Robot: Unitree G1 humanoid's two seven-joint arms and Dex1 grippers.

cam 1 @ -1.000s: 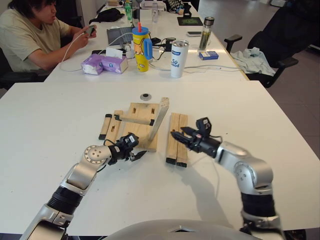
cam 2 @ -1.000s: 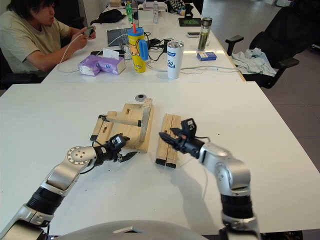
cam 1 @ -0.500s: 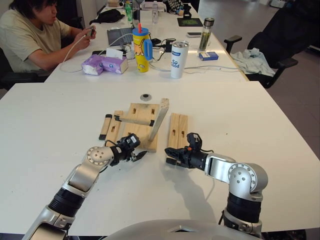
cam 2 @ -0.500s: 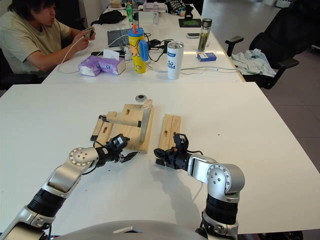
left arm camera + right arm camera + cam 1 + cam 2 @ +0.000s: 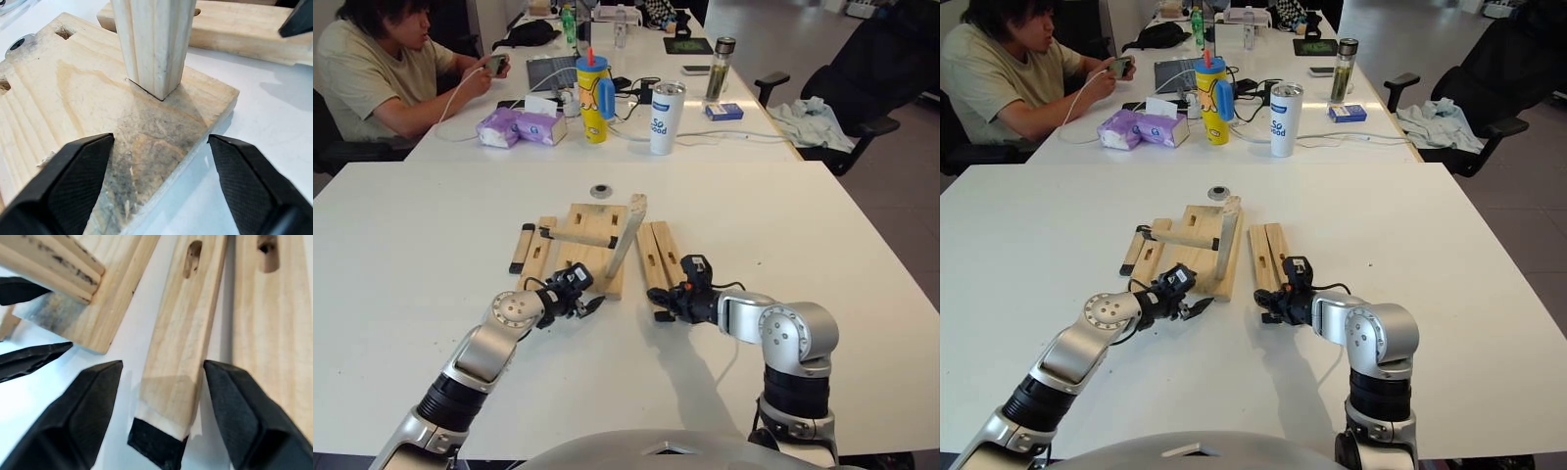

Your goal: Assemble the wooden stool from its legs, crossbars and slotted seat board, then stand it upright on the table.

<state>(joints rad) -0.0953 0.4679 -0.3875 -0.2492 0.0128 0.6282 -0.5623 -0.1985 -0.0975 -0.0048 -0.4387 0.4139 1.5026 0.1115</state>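
left arm (image 5: 475, 357): stretched forward and inward from the lower left, forearm angled toward centre, wrist roughly in line with it. left tool (image 5: 591, 303) sits low, pointing forward-right, fingers (image 5: 73, 181) spread wide with a clear gap between the tips. right arm (image 5: 791, 335): elbow folded hard, upper segment near vertical, forearm turned across toward the robot's left, low and nearly level. right tool (image 5: 663, 303) points left at the other tool, fingers (image 5: 85, 413) also apart. Tools face each other tip to tip, near but not touching, at about the same depth. Right wrist view catches the left tool's fingertips (image 5: 29, 360) farther off.
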